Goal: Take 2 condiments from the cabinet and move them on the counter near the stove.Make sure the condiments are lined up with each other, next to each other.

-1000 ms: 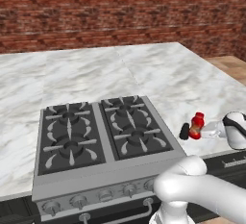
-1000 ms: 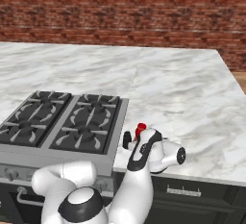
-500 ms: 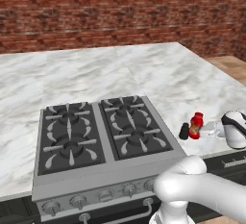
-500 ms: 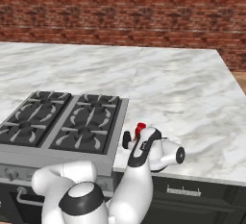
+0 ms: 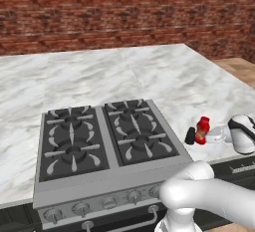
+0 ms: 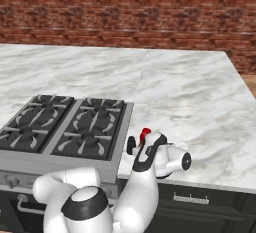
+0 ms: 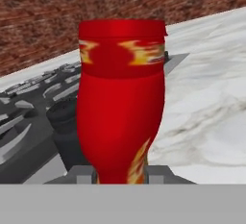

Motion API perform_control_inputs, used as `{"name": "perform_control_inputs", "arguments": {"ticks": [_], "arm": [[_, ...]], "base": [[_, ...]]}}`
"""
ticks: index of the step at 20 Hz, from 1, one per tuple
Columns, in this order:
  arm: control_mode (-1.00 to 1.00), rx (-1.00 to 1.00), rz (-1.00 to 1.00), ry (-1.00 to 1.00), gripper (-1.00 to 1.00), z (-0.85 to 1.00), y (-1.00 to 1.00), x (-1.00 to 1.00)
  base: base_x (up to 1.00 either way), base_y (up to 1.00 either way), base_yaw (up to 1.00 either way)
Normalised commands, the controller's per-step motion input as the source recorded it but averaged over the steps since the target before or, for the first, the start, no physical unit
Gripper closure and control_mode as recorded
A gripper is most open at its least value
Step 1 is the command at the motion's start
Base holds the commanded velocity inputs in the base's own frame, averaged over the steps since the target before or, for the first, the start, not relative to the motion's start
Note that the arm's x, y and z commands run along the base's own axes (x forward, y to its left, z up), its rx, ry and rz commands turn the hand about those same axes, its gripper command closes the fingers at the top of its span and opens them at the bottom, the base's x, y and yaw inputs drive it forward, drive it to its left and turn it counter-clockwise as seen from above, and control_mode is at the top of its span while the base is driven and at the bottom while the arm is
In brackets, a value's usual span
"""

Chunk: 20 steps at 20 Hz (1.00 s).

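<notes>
Red bottle (image 7: 121, 103) is clamped upright between the gripper's (image 7: 120, 172) fingers, on the counter (image 5: 164, 76) just right of the stove (image 5: 94, 136). Black shaker (image 5: 190, 136) stands beside it, on the stove side.

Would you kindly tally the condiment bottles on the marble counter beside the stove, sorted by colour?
Red: 1, the rounded red bottle with a red cap, between the gripper fingers.
Black: 1, the tiny black shaker-like bottle, right beside it on the stove side.
Total: 2
</notes>
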Motion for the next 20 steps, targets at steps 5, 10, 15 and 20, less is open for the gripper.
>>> {"name": "perform_control_inputs", "arguments": {"ticks": [5,10,15,20], "arm": [[-1.0,0.0,0.0,0.0,-1.0,-0.32,0.21,0.0],[-1.0,0.0,0.0,0.0,-1.0,-0.15,0.14,0.0],[-1.0,0.0,0.0,0.0,-1.0,-0.05,0.16,0.0],[-1.0,0.0,0.0,-0.01,-1.0,0.0,0.13,0.0]], "base": [[0.0,0.0,0.0],[0.0,0.0,0.0],[0.0,0.0,0.0],[0.0,0.0,0.0]]}}
